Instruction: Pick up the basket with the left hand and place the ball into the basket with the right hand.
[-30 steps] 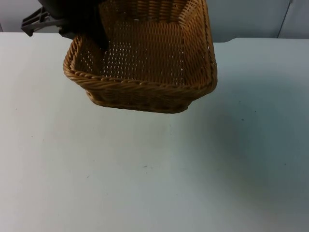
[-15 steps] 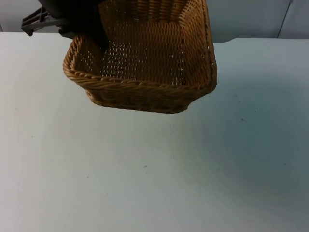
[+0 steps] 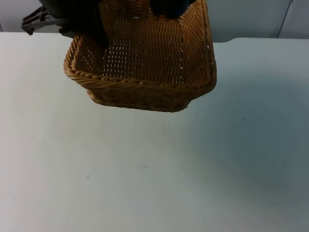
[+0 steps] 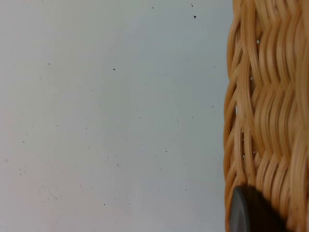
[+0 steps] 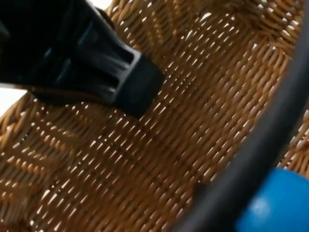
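Gripping the stiff, light wicker basket point(image 3: 145, 72) by its rim, the left tool point(image 3: 79, 21) holds it above the counter point(image 3: 154, 174); the right tool point(image 3: 169, 7), closed on a smooth blue ball point(image 5: 277, 203), hovers over the basket.

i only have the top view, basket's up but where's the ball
observer: A blue ball shows in the right wrist view, over the woven floor of the wicker basket.
operator: is it lying in the basket or held
observer: It sits close to that camera with the weave well behind it, so it looks to be above the floor; I cannot see the right gripper's hold on it.
operator: how's the left grip
observer: In the left wrist view a black fingertip of the left gripper lies against the basket's outer wall, with the white table beyond.
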Motion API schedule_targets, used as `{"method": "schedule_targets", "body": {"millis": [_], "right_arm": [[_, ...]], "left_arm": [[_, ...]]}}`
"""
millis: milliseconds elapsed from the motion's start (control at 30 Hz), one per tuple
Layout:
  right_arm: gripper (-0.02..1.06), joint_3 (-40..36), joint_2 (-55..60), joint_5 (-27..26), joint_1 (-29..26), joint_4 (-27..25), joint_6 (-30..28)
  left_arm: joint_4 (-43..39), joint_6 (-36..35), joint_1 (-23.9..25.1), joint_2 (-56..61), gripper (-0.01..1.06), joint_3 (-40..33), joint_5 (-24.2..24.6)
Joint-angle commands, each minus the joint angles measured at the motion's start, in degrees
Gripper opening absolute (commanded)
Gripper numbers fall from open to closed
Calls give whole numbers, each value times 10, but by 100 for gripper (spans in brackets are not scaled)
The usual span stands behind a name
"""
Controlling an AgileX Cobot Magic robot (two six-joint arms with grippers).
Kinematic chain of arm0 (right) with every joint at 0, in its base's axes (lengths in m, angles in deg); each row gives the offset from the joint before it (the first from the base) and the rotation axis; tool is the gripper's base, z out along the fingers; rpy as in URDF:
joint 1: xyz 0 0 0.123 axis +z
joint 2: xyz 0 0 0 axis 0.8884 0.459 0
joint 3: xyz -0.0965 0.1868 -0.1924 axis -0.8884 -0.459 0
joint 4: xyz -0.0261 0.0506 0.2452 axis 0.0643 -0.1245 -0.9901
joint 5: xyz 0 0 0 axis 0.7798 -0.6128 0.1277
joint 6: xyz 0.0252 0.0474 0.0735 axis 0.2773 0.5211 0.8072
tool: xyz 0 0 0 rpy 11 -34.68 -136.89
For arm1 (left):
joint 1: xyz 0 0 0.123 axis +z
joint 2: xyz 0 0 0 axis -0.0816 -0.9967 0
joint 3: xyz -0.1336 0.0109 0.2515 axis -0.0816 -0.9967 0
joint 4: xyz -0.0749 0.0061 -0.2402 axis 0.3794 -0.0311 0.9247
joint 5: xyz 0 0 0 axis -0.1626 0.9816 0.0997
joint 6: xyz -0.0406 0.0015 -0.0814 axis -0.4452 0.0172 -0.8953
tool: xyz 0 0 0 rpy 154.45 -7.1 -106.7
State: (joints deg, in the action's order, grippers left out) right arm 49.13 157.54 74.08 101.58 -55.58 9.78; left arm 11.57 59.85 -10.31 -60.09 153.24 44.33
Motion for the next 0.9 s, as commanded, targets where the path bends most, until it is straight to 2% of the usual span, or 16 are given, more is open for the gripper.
{"method": "schedule_targets", "body": {"millis": [0, 367, 500, 600, 633, 700, 733, 767, 800, 867], "right_arm": [[0, 5, 5, -10, 2, -1, -5], [0, 2, 28, -28, 2, -21, -2], [5, 0, 32, -24, 2, -21, -2], [21, 0, 35, -23, 2, -21, -8], [21, 0, 35, -23, 2, -21, -8], [38, 0, 35, -23, 2, -21, -9], [51, 0, 35, -23, 2, -21, -9], [60, 0, 35, -23, 2, -21, -11], [60, 0, 35, -23, 2, -21, -11], [79, 0, 35, -23, 2, -21, -13]], "left_arm": [[13, 4, 0, 10, 0, 1, -8], [13, 3, 0, 10, 0, 1, -9], [13, 3, 0, 10, 0, 1, -10], [13, 3, 0, 10, 0, 1, -10], [13, 3, 0, 10, 0, 1, -10], [13, 3, 0, 10, 0, 1, -10], [13, 3, 0, 10, 0, 1, -10], [13, 3, 0, 10, 0, 1, -10], [13, 3, 0, 10, 0, 1, -10], [13, 3, 0, 10, 0, 1, -10]]}}
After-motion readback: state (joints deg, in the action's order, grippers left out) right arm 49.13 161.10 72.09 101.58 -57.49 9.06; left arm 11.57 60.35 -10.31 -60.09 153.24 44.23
